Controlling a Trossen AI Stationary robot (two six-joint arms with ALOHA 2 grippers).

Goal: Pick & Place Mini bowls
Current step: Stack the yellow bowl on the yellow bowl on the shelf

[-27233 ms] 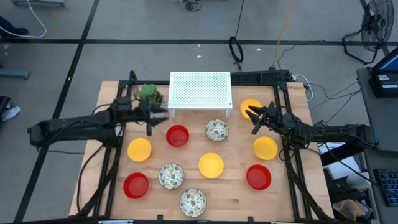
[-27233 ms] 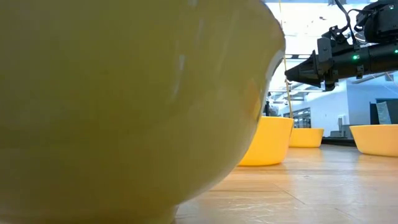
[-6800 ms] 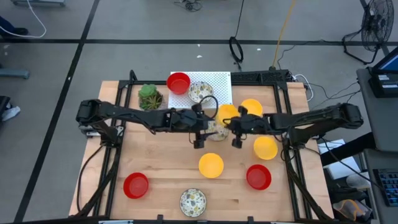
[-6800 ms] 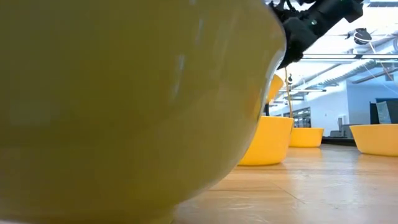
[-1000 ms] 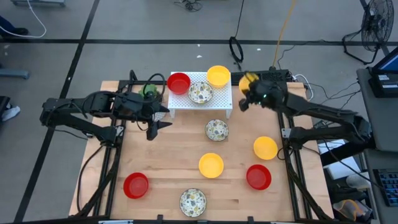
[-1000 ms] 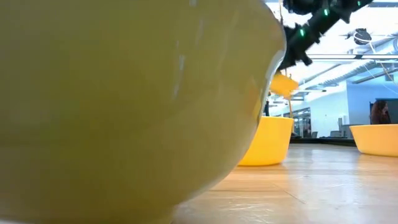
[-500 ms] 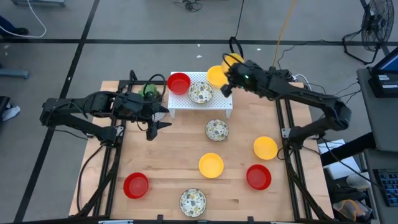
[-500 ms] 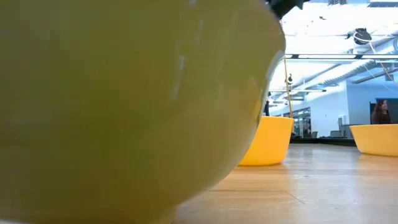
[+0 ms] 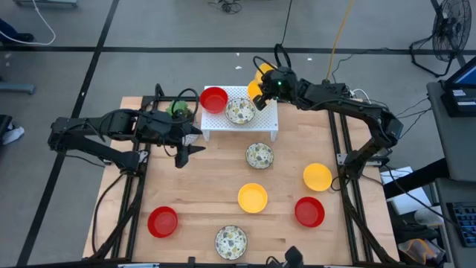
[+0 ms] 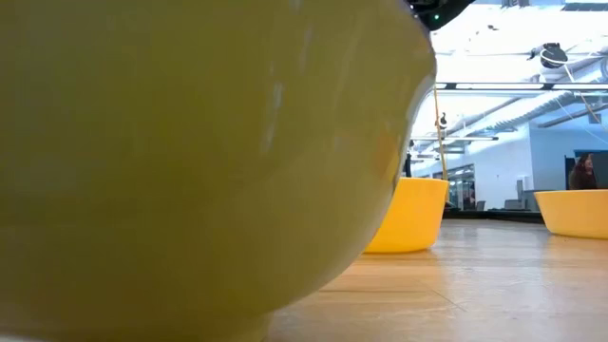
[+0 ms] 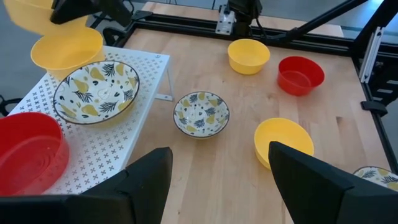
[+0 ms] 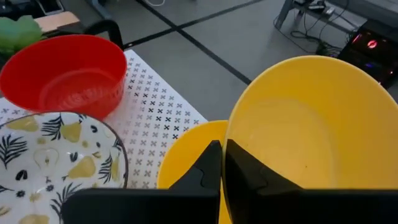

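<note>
Left to right across the table, seen from above. The left gripper (image 9: 187,145) waits with fingers spread and empty, level with the rack's front edge and near the green plant (image 9: 177,109). The white perforated rack (image 9: 269,123) stands at the table's far side and carries a red mini bowl (image 9: 213,99), a patterned mini bowl (image 9: 239,111) and a yellow mini bowl (image 12: 186,163) at its far right corner. The right gripper (image 12: 216,163) hangs over that corner, its fingers pressed together on the near rim of a held yellow mini bowl (image 12: 305,130), which is tilted above the one already on the rack.

On the bare wooden table (image 9: 201,201) lie a red bowl (image 9: 162,221), a second patterned bowl (image 9: 259,155), a third patterned bowl (image 9: 230,240), a yellow bowl (image 9: 252,197), a second red bowl (image 9: 309,211) and a second yellow bowl (image 9: 317,176), all apart from one another.

Handling (a judgement): the bowls look light, stiff and smooth, so likely slippery; the thin rim is the natural hold, one finger inside the wall and one outside. Dropped or knocked, they might chip.

Appearance: small, round, shallow; plain glossy red, plain yellow, or white with dark leaf and yellowish fruit motifs.
</note>
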